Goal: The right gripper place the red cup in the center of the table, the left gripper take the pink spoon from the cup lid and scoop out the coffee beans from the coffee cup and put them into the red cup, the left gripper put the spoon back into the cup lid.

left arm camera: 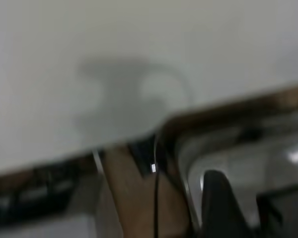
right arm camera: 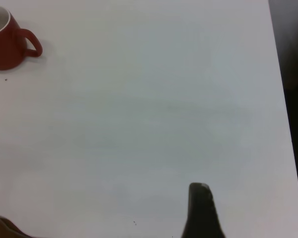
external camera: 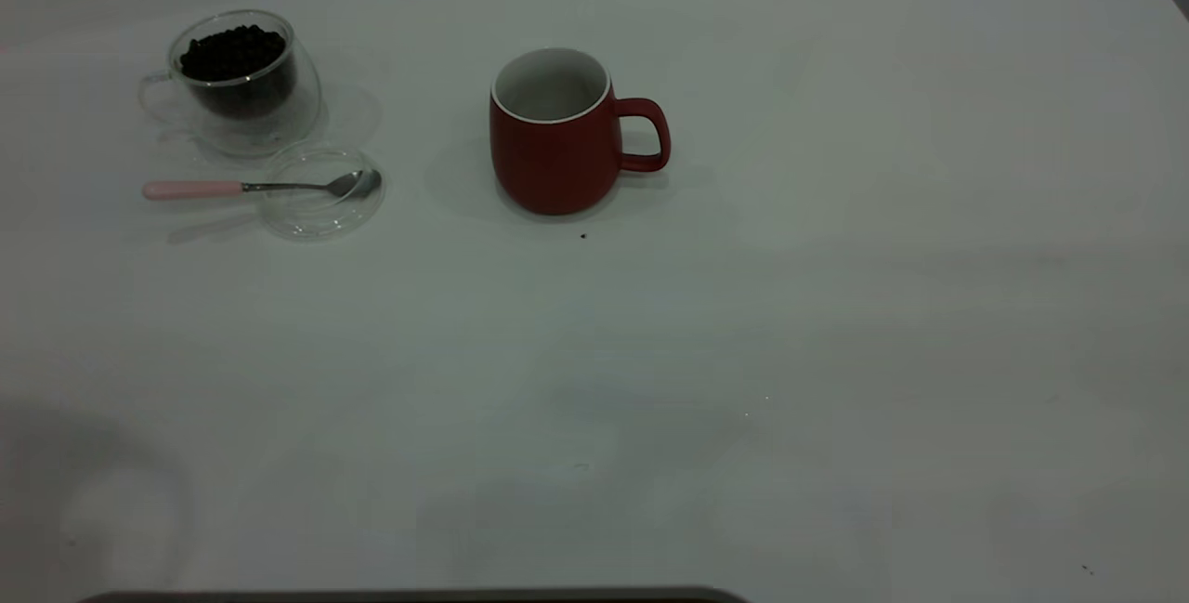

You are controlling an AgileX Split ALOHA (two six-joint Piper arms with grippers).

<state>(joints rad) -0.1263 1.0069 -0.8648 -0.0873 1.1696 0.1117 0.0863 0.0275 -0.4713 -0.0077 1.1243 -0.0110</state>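
On the white counter (external camera: 836, 352) stand two cups, one lid and one spoon. The red cup (external camera: 555, 134) stands upright near the middle of the counter's far half, its mouth up and white inside bare, its loop handle pointing toward the exterior view's right. One tiny dark speck lies just in front of it.

Well apart, at the far left, the clear glass coffee cup (external camera: 243, 83) stands upright, holding a heap of dark coffee beans (external camera: 232, 52), its clear handle turned left. Just in front of it lies the round glass cup lid (external camera: 320, 194) (flat on the counter). The pink spoon (external camera: 260, 187) lies across the lid, long axis left to right: metal bowl resting in the lid, pink handle reaching out past the rim leftward.

No writing or brand shows on anything.

Of the right hand (right arm camera: 201, 210) only one dark finger shows, above bare counter far from the red cup; of the left hand (left arm camera: 221, 208) one dark shape past the counter's edge. Whether either is open or closed I cannot tell.
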